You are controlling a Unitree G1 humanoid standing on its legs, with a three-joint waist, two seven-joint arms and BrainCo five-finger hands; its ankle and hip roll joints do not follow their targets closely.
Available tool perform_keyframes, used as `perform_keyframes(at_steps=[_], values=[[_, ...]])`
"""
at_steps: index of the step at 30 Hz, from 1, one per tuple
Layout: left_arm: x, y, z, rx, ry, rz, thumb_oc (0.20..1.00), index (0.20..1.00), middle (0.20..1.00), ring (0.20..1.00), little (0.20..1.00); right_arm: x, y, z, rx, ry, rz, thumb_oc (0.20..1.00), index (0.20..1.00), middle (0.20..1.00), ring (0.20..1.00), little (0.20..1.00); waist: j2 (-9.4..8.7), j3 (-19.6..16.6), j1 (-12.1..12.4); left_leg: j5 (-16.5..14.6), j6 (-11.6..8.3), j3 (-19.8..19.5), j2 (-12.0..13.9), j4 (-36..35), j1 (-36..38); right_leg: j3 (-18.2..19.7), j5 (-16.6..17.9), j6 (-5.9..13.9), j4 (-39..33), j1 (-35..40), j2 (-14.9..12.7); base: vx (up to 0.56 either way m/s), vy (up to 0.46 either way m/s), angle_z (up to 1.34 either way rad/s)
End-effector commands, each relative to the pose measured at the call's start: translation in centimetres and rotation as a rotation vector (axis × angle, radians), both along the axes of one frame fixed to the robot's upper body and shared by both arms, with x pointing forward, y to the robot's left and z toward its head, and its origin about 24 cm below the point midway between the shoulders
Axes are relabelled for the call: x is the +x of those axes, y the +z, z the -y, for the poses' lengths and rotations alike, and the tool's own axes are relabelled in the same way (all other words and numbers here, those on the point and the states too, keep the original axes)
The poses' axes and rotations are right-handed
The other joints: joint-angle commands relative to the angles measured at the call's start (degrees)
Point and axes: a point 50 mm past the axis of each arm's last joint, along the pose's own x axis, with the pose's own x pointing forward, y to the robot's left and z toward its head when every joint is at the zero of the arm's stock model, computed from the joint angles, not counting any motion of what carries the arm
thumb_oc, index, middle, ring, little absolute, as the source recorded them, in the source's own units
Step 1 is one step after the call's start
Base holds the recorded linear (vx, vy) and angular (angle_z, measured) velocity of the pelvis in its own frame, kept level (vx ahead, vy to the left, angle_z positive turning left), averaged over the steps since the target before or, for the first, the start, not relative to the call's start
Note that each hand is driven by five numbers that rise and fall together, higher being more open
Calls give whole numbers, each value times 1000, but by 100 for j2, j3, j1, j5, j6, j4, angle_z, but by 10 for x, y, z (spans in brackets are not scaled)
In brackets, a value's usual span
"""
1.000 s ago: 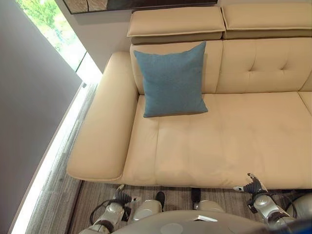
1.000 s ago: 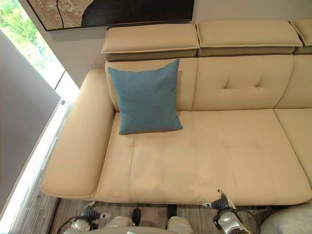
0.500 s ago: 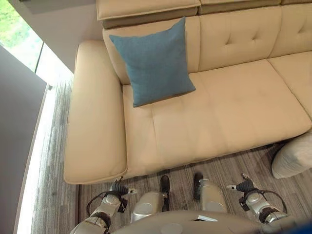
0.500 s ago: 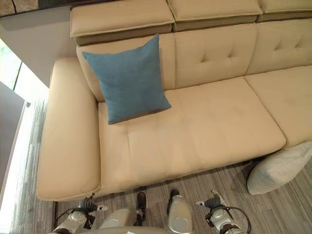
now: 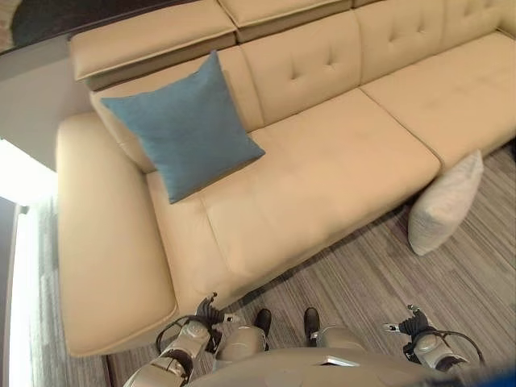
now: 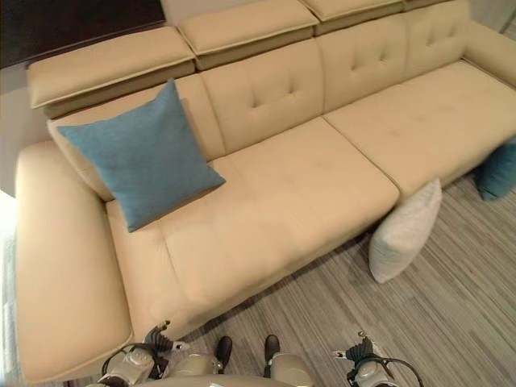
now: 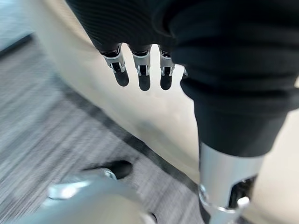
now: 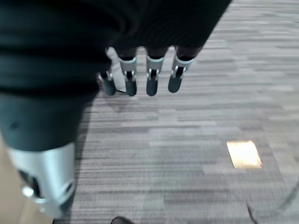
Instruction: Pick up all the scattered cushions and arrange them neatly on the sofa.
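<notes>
Both hands hang low with relaxed, straight fingers, holding nothing: the left hand (image 7: 140, 70) near the sofa (image 5: 322, 177) front, the right hand (image 8: 149, 74) over striped grey carpet (image 8: 187, 154). A blue woven cushion (image 5: 181, 125) leans on the smooth beige backrest at the left. A pale grey cushion (image 6: 403, 230) stands on the floor against the sofa front; the right eye view also shows a teal cushion (image 6: 496, 173) at far right.

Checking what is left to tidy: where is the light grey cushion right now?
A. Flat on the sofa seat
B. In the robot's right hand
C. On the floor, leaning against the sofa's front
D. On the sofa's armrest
C: the grey cushion stands on the floor, propped against the sofa front edge; both hands hang empty.
</notes>
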Motion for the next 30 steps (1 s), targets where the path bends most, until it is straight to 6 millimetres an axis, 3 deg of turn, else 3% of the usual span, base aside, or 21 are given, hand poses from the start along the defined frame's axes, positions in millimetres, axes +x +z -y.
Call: perform_keyframes(at_steps=[1,3,4,5,6,9,10,12,14,20,21,25,28,30], values=[[-1,4,-22,53,12,26,1000,1000,1000,1000,1000,22,9,2,-16,-4,73,1000,1000,1000,1000,1000,-217,198,353,-532,86,736,-59,-27,-205,-454,654,657,-459,-618,-281,-235,163,-214],[4,8,-29,65,31,43,1000,1000,1000,1000,1000,26,10,0,-23,18,83,1000,1000,1000,1000,1000,-215,333,468,-469,139,968,24,-26,-265,-848,556,629,-130,-834,-376,-217,84,-233],[5,9,-31,64,41,50,1000,1000,1000,1000,1000,26,10,0,-24,25,86,1000,1000,1000,1000,1000,-182,386,575,-437,146,1095,68,2,-305,-1350,403,606,30,-815,-527,-324,87,-180],[-3,6,-36,71,55,26,1000,1000,1000,1000,1000,20,9,3,-36,33,68,1000,1000,1000,1000,1000,-107,353,710,-262,186,1375,209,-104,-305,-2133,-20,365,571,-521,-753,-324,56,-165],[-6,6,-39,79,61,14,1000,1000,1000,1000,1000,12,7,6,-40,28,40,1000,1000,1000,1000,1000,-94,273,733,-201,249,1521,266,-140,-297,-1949,-196,343,911,-352,-643,-273,5,-138],[-6,6,-41,86,58,10,1000,1000,1000,1000,1000,9,6,8,-52,26,26,1000,1000,1000,1000,1000,-55,196,868,-170,237,1669,354,-133,-375,-2109,-391,347,998,-106,-698,-119,-77,-56],[-5,7,-41,85,60,15,1000,1000,1000,1000,1000,10,7,9,-56,23,32,1000,1000,1000,1000,1000,-69,184,932,-172,189,1766,400,-149,-386,-2184,-381,341,814,78,-749,-71,-116,-51],[-1,8,-39,84,46,33,1000,1000,1000,1000,1000,5,5,8,-47,7,28,1000,1000,1000,1000,1000,-184,111,958,-139,130,1848,408,-24,-465,-1951,-371,349,193,348,-583,-71,-234,-32],[1,8,-36,76,48,41,1000,1000,1000,1000,1000,6,6,9,-53,1,37,1000,1000,1000,1000,1000,-190,144,937,-131,95,1819,430,46,-517,-1906,-327,340,7,366,-509,-53,-190,-20],[11,8,-16,50,-16,47,1000,1000,1000,1000,1000,0,6,15,-63,-55,47,1000,1000,1000,1000,1000,-77,322,686,-68,-57,1602,514,159,-606,-1772,-276,166,-235,362,-240,-34,-95,-20],[13,8,-11,46,-36,53,1000,1000,1000,1000,1000,-1,6,15,-68,-65,48,1000,1000,1000,1000,1000,-94,400,730,-120,-66,1169,299,303,-673,-1666,-260,143,-218,314,-194,-35,-30,-18],[10,6,-7,47,-70,36,1000,1000,1000,1000,1000,-7,5,17,-73,-78,31,1000,1000,1000,1000,1000,-99,356,735,-209,-65,789,80,243,-626,-1552,-255,170,-297,376,-115,61,0,-28],[6,4,-12,78,-92,10,1000,1000,1000,1000,1000,-5,5,17,-75,-72,30,1000,1000,1000,1000,1000,-122,301,732,-355,12,957,106,271,-549,-1418,-377,224,-67,335,-122,100,122,-57],[7,7,-21,98,-68,20,1000,1000,1000,1000,1000,6,8,14,-67,-52,53,1000,1000,1000,1000,1000,-103,313,776,-432,138,1123,182,164,-381,-1396,-387,372,744,-21,-203,106,132,-50]])
